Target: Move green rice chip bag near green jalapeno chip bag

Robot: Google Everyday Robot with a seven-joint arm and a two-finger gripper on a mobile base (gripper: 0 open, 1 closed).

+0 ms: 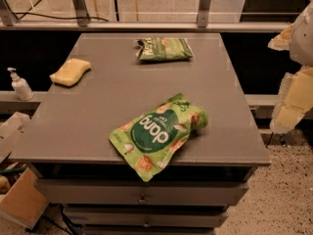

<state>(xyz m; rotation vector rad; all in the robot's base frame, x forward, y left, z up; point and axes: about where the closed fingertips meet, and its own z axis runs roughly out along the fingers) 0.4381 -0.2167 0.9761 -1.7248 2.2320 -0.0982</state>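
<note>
Camera view: tool [295, 89] at right, sponge [71, 72] left.

The gripper [289, 106] — off the right side of the table [122, 97] — is cut off by the right edge. The lettering on the jalapeno bag [164, 49], at the far end, cannot be read. A box [19, 199] at near left is cropped by the edge.

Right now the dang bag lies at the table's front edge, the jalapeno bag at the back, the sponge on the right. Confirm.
Wrong: the camera view shows the sponge on the left. The dang bag and jalapeno bag are as stated. The gripper hangs right of the table.
</note>
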